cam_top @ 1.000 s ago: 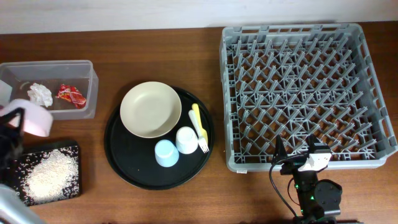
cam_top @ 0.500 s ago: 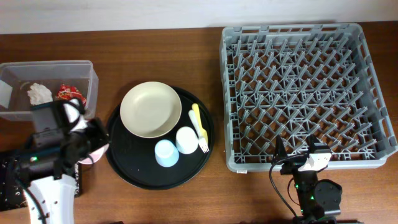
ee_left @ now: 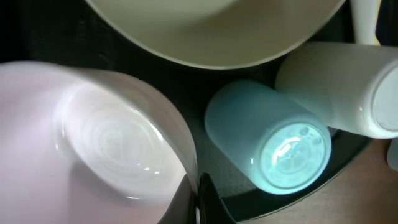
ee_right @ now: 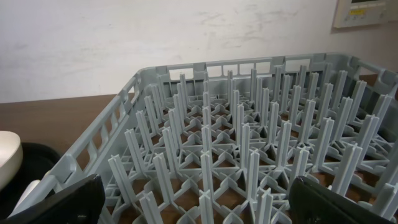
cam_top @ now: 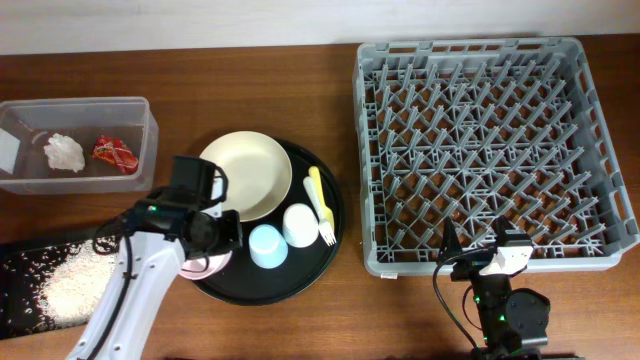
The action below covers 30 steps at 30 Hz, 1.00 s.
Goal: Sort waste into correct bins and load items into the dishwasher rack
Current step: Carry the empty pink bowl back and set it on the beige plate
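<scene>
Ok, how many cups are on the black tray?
2: light blue cup near the tray's front edge; white cup just right of it. The left arm hides part of the tray.

The tray (cam_top: 262, 286) is crowded by plate (cam_top: 243, 175), blue cup (cam_top: 267, 246), white cup (cam_top: 300, 224) and fork (cam_top: 318, 200), while the rack (cam_top: 490, 150) is left open above.

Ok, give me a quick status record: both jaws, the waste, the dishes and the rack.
left jaws: shut on pink bowl, over round black tray, beside light blue cup
right jaws: open, empty, at front edge of dishwasher rack
also on tray: cream plate, white cup, white fork, yellow utensil
clear tub: white tissue, red wrapper
black bin: rice grains
dishwasher rack load: nothing yet
</scene>
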Motion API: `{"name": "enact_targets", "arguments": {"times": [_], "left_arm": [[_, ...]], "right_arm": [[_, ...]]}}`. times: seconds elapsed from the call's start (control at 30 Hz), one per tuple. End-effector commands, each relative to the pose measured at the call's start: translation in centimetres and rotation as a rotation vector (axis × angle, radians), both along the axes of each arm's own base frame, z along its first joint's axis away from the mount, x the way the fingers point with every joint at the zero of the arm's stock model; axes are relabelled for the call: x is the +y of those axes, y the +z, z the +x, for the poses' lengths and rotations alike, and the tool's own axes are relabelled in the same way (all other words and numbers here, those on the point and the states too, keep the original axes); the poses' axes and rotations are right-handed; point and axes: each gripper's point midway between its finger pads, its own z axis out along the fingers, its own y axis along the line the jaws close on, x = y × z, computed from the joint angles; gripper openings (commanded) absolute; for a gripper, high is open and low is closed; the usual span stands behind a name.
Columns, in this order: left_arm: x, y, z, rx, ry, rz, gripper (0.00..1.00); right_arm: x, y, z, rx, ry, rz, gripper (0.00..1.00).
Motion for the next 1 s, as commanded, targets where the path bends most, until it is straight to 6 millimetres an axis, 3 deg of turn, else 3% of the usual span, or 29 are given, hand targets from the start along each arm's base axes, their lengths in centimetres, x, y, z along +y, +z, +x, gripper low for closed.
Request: {"name": "enact_targets", "arguments": {"times": [0.0, 0.2, 0.57, 0.63, 0.7, 0.8, 0.9, 0.97], "left_arm": [[-0.6, -1.4, -0.9, 0.032, -0.017, 0.018, 0.00], [-0.2, -3.7, -1.5, 0.039, 0.004, 0.032, 0.00], [-0.4, -3.4, -1.0, 0.019, 0.006, 0.020, 0.00], [-0.4, -1.2, -0.4, 0.013, 0.008, 0.025, 0.00], [-0.1, 2.4, 1.1, -0.037, 0.016, 0.050, 0.00], [-0.2, 6.9, 4.4, -0.190, 0.017, 0.055, 0.00], [-0.8, 8.7, 9.2, -0.382, -0.016, 0.053, 0.00], [-1.2, 8.1, 10.7, -0.401, -0.015, 0.048, 0.00]], "right_arm": [[-0.3, -0.3, 0.0, 0.007, -0.019, 0.006, 0.98], [-0.3, -0.3, 0.0, 0.007, -0.019, 0.006, 0.98], [-0.3, -0.3, 0.0, 0.007, -0.019, 0.006, 0.98], [-0.3, -0.3, 0.0, 0.007, -0.019, 0.006, 0.98], [-0.3, -0.3, 0.0, 0.007, -0.019, 0.006, 0.98], [-0.3, -0.3, 0.0, 0.007, -0.019, 0.006, 0.98], [-0.3, -0.3, 0.0, 0.007, -0.019, 0.006, 0.98], [-0.3, -0.3, 0.0, 0.007, -0.019, 0.006, 0.98]]}}
